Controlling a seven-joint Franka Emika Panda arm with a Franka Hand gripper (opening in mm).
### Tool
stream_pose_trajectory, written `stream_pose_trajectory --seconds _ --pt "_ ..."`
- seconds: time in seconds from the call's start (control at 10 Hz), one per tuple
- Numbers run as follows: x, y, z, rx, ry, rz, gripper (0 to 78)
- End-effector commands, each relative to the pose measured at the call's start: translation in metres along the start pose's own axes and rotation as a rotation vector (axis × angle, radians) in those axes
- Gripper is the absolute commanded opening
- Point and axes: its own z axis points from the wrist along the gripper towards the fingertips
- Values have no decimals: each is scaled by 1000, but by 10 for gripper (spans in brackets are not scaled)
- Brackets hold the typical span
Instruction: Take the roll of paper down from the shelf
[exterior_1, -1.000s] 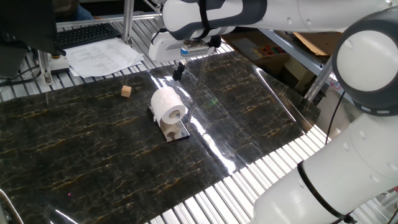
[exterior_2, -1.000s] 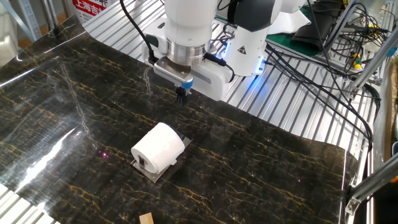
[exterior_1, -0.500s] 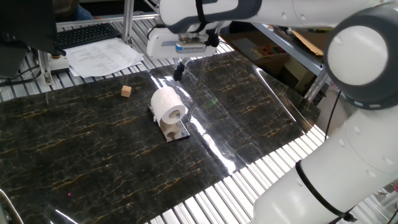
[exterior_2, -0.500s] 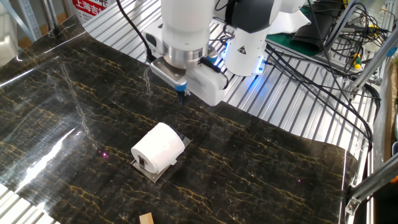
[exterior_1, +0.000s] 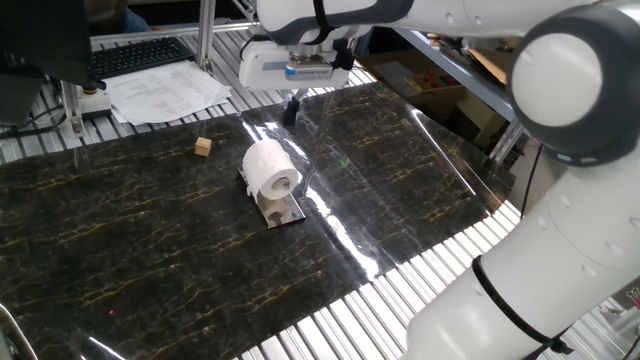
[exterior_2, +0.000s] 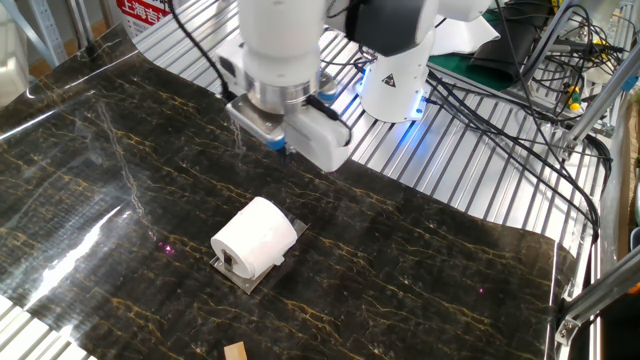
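Marble tabletop (exterior_1: 150, 250) — wooden cube (exterior_1: 203, 147) half-cropped opposite

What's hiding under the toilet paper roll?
The roll of paper sits on the shelf, a small stand of pale wood on a grey metal plate. Only the stand's front and plate edge show; the roll covers its top, so how it rests there cannot be seen.

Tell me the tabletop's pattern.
Black marble tabletop with golden-brown veins, clearest in the other fixed view.

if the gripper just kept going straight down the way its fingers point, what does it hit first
Probably the roll of paper. The gripper points down from high above, roughly onto the roll of paper on the shelf, though depth is uncertain.
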Motion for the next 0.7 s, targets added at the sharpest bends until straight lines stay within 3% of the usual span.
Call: stream_pose_trajectory --seconds 0.1,0.7 --pt "-8 -5 1 -6 -1 -4 0" --pt "-11 -8 13 3 -5 -36 0"
